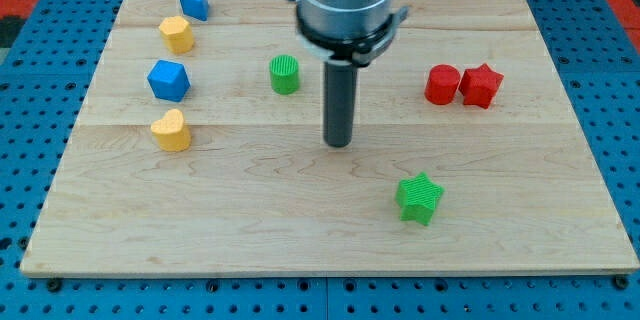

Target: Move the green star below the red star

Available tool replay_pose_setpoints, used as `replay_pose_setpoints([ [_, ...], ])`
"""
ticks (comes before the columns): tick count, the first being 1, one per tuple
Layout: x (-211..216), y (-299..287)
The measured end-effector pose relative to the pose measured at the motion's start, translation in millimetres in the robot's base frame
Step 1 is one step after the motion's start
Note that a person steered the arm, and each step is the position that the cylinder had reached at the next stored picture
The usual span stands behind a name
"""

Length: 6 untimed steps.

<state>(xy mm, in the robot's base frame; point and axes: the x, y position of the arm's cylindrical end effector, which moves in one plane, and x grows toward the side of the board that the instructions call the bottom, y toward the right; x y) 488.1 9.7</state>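
Currently no pincer fitted: only a straight dark rod, so nothing to open or close and nothing held. My tip set down near the board's middle, touching no block. Green cylinder up and to the view's left of my tip; green star down and to the view's right, apart from it.

Green star resting flat in the lower right part of the wooden board, one point toward the view's top; roughly even across, no clear long axis. Red star well above it and a little to the view's right, touching or just beside the red cylinder on its left.

Bare wood between green star and red pair. Green star near the board's bottom edge, with room on all sides. Red star near the right edge.

Along the view's left, top to bottom: blue block, yellow block, second blue block, yellow heart. All well apart from my tip.
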Motion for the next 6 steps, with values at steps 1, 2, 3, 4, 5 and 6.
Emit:
replay_pose_setpoints([
  [1,74,32],
  [2,79,72],
  [3,55,35],
  [4,52,90],
  [5,68,116],
  [6,-7,64],
])
